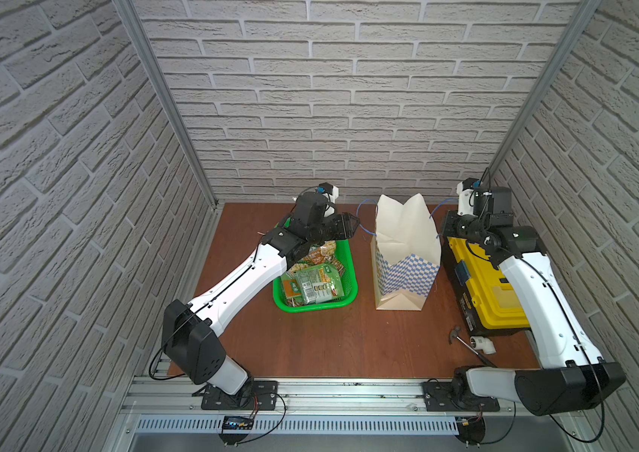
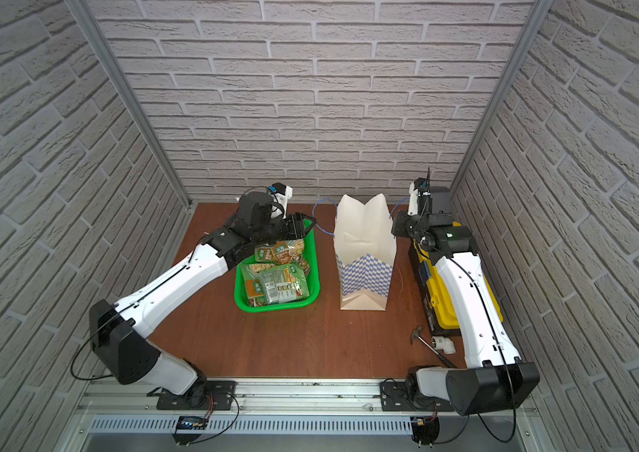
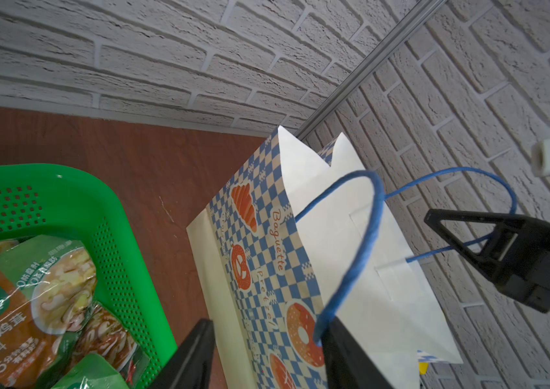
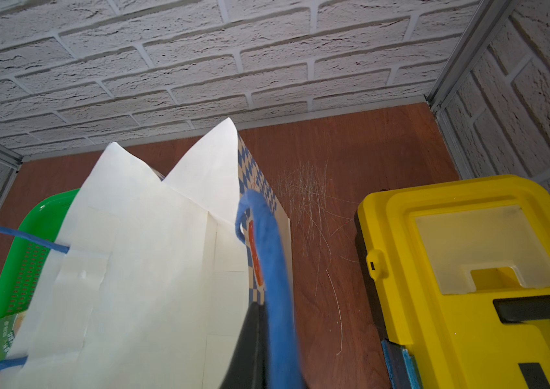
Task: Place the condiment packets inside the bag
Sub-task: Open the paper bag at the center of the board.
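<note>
The white paper bag [image 1: 404, 250] [image 2: 364, 242] with a blue checkered lower band stands upright mid-table, mouth open. Several green and orange-brown condiment packets [image 1: 312, 283] [image 2: 274, 280] [image 3: 31, 303] lie in a green basket [image 1: 349, 274] to its left. My left gripper [image 1: 353, 227] [image 3: 268, 326] hovers over the basket's far end beside the bag, open, jaws well apart. The near blue handle [image 3: 367, 235] rests against one finger. My right gripper [image 1: 443, 233] [image 4: 260, 323] is at the bag's right rim, shut on the other blue handle [image 4: 266, 242].
A yellow-and-black toolbox [image 1: 493, 289] [image 4: 468, 269] lies right of the bag, under my right arm. A hammer [image 1: 462, 340] and a white pipe fitting [image 1: 482, 344] lie near the front right. Brick walls close in the back and both sides.
</note>
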